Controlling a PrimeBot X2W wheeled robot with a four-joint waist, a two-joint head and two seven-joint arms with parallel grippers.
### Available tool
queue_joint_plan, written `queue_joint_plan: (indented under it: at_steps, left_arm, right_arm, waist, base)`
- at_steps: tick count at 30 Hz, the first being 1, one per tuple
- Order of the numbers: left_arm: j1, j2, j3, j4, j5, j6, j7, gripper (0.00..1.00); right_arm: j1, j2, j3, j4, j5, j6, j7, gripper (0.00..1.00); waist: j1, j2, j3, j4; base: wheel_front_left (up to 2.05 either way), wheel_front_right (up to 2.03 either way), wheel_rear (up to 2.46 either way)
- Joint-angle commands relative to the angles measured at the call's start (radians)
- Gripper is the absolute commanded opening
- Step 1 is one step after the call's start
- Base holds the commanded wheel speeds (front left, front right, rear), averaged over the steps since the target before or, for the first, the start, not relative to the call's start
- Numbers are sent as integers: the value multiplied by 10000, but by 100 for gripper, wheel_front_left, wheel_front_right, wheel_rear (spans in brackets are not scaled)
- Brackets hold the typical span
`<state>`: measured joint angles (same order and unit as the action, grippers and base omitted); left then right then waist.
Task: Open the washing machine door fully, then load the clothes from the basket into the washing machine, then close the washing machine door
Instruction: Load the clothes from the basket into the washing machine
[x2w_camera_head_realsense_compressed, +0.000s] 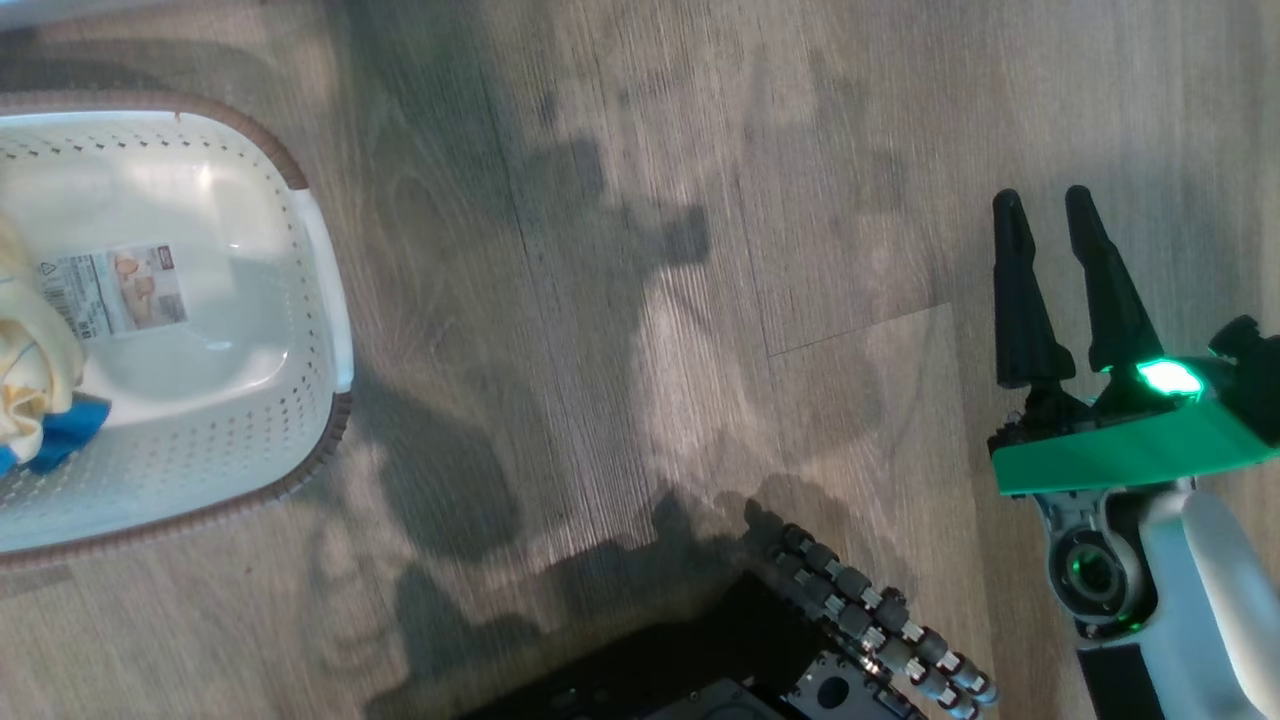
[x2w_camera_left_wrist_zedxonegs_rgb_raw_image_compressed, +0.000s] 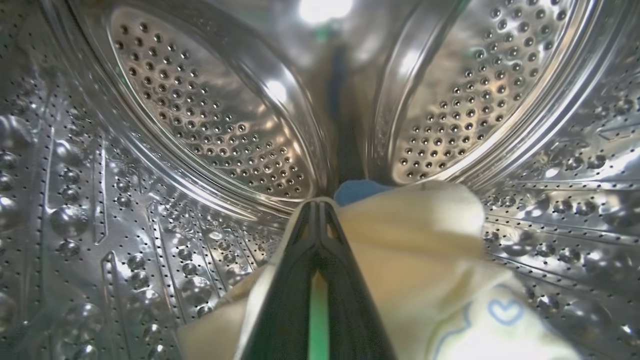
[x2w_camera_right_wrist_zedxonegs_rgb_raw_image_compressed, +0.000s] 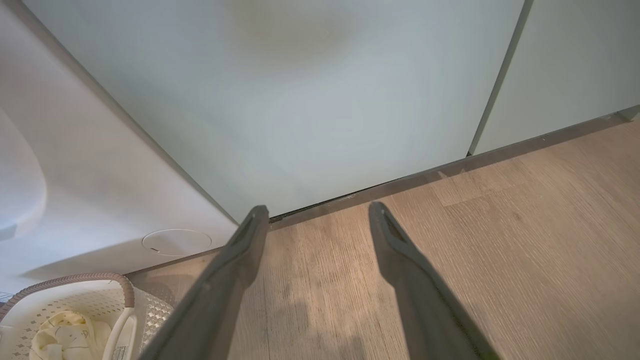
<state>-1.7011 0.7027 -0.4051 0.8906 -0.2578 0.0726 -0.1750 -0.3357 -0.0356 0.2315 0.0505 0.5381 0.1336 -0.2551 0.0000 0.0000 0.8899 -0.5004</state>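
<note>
Loading under way: my left gripper (x2w_camera_left_wrist_zedxonegs_rgb_raw_image_compressed: 318, 202) clamped a garment (x2w_camera_left_wrist_zedxonegs_rgb_raw_image_compressed: 415, 235) inside the drum (x2w_camera_left_wrist_zedxonegs_rgb_raw_image_compressed: 210, 125), my right gripper (x2w_camera_head_realsense_compressed: 1045, 205) stood apart, and clothes (x2w_camera_head_realsense_compressed: 30, 350) lay in the basket (x2w_camera_head_realsense_compressed: 230, 450) at frame left.

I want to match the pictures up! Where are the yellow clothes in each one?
Head view: yellow clothes at the left edge, inside the basket.
Left wrist view: one piece at the bottom middle, around the shut left gripper, inside the steel drum.
Right wrist view: bottom left corner, in the basket.
Shared landmark: the basket's brown rim, in the head and right wrist views.
</note>
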Motion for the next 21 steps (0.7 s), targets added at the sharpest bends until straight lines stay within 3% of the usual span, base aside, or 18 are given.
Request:
queue_joint_plan:
  at_steps: [1, 6, 8, 10, 11, 21]
  left_arm:
    - [-361, 223, 76, -168, -29, -11, 24, 0]
    - [-438, -111, 118, 338, -411, -280, 483, 0]
    - [-446, -241, 114, 427, -518, -354, 542, 37]
    - [-433, -348, 99, 557, -613, -415, 694, 95]
    - [-428, -396, 96, 588, -650, -426, 706, 100]
    - [15, -915, 248, 908, -1302, -684, 754, 100]
  right_arm:
    - [148, -147, 97, -211, 63, -29, -67, 100]
    - [96, -147, -39, -183, -5, -29, -67, 100]
    - [76, -147, -96, -187, -45, -29, -67, 100]
    - [54, -147, -132, -198, -90, -29, -67, 100]
    - [45, -147, -158, -209, -112, -29, -67, 100]
    - [-30, -147, -540, -117, -520, -29, -67, 100]
  waist:
    - [0, 0, 20, 22]
    - [0, 0, -1, 164]
    - [0, 0, -13, 254]
    - [0, 0, -47, 351]
    - [0, 0, -62, 407]
    - [0, 0, -453, 1035]
  base:
    - [0, 0, 0]
    - [0, 0, 0]
    - [0, 0, 0]
    - [0, 0, 0]
    - [0, 0, 0]
    - [0, 0, 0]
